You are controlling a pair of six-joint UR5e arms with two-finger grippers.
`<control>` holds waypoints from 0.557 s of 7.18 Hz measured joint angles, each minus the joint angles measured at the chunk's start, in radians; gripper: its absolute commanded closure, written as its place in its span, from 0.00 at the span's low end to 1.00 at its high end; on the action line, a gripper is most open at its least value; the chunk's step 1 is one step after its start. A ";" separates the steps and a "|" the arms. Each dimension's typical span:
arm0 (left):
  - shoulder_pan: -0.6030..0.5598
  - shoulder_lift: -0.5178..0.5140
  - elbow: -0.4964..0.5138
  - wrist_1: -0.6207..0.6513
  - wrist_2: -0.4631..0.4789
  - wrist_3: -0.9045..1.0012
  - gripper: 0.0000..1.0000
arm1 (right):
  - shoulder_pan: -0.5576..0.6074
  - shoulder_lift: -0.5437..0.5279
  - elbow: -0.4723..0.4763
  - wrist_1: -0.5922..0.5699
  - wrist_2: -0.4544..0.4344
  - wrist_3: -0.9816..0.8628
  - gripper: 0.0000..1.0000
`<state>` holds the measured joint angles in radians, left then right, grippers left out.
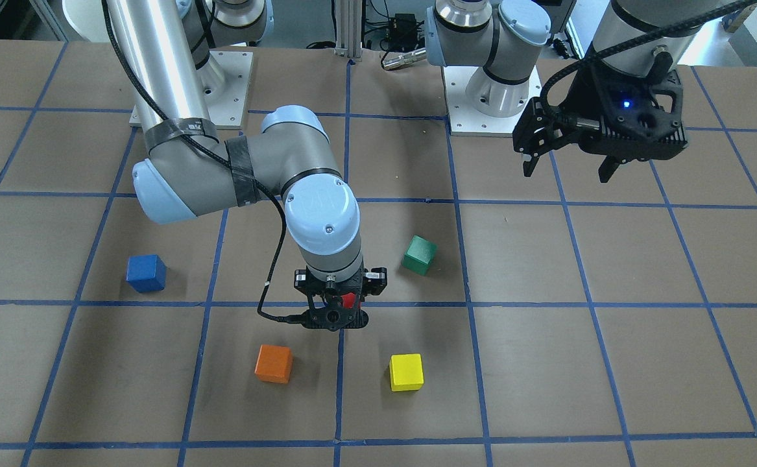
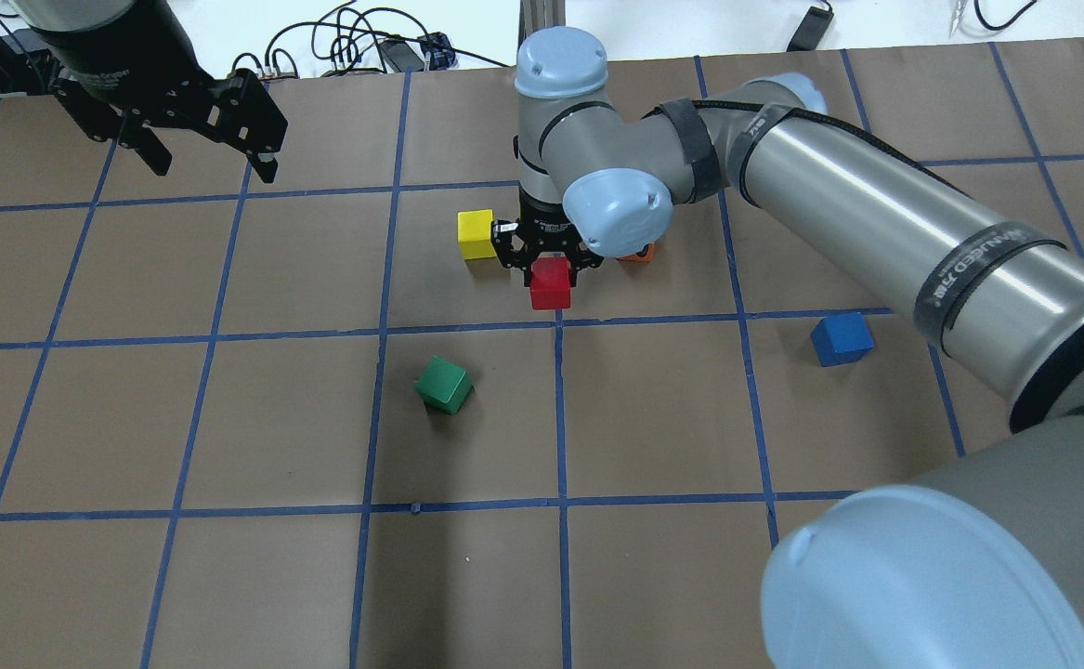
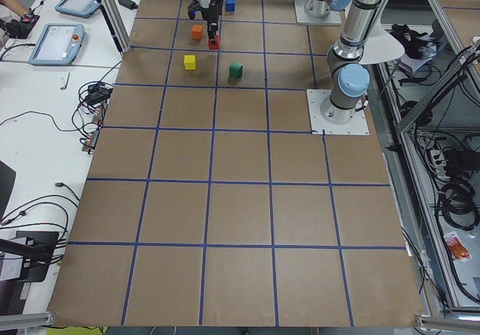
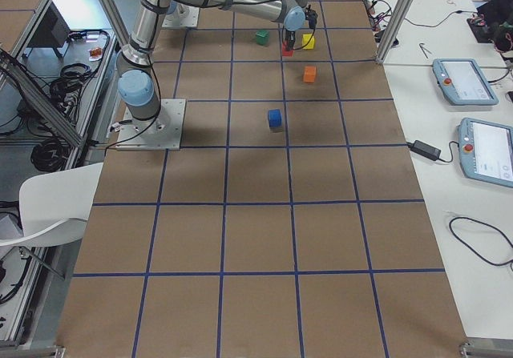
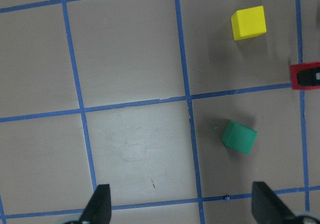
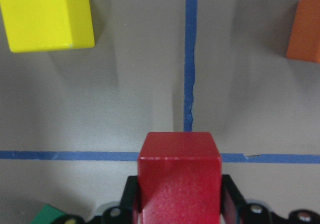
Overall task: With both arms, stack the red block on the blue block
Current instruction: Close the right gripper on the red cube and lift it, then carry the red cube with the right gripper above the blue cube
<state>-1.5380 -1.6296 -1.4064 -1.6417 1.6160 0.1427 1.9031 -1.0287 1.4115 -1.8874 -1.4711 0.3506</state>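
My right gripper (image 2: 551, 269) is shut on the red block (image 2: 550, 283), near the middle of the table. The block fills the bottom of the right wrist view (image 6: 180, 179), between the two fingers. In the front view only a bit of red (image 1: 349, 299) shows inside the gripper (image 1: 339, 314). The block is clear of the table. The blue block (image 2: 842, 338) sits alone on the table to the right, but on the left in the front view (image 1: 146, 272). My left gripper (image 2: 212, 167) hangs open and empty high over the far left (image 1: 566, 172).
A yellow cube (image 2: 476, 233) and an orange cube (image 1: 274, 363) lie just beyond the right gripper, one on each side. A green cube (image 2: 444, 385) lies nearer the robot, to the left. The brown table (image 2: 226, 557) has a blue tape grid.
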 measured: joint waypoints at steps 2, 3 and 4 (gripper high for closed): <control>0.000 -0.001 0.000 0.000 -0.001 0.002 0.00 | -0.103 -0.087 -0.042 0.180 -0.009 -0.040 1.00; 0.000 0.000 0.000 0.000 -0.001 0.002 0.00 | -0.181 -0.140 -0.035 0.259 -0.011 -0.116 1.00; -0.001 -0.001 0.000 0.001 -0.001 0.002 0.00 | -0.261 -0.188 -0.014 0.313 -0.020 -0.205 1.00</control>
<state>-1.5386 -1.6301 -1.4066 -1.6411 1.6153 0.1447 1.6423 -1.2163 1.3976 -1.5742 -1.4912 0.1453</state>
